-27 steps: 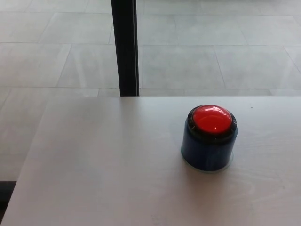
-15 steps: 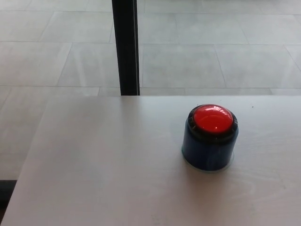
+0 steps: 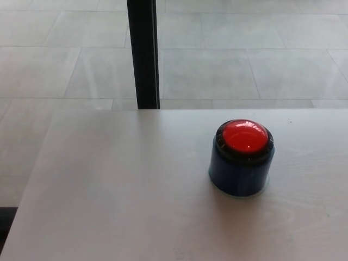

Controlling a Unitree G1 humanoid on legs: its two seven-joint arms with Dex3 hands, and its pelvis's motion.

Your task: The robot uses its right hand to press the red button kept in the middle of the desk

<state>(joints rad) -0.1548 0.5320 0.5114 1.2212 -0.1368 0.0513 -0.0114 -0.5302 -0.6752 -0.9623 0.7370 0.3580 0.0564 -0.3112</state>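
- The red button (image 3: 246,136) sits as a domed cap on top of a dark blue cylindrical housing (image 3: 239,174), which stands upright on the pale desk (image 3: 119,190).
- Taking the black post (image 3: 143,54) beyond the far edge of the desk as landmark, the button lies nearer the robot than the post and off to its right-hand side, well apart from it.
- Neither the right hand nor the left hand shows in the head view, so I cannot tell how far either one is open or whether it holds anything.
- The button's axis runs straight up, so the press, in my judgement, has to come from above, downward onto the dome.
- The button stands right of the picture's middle, which suggests the right arm has the shorter reach.
- The button appears unpressed; the task looks not yet begun.
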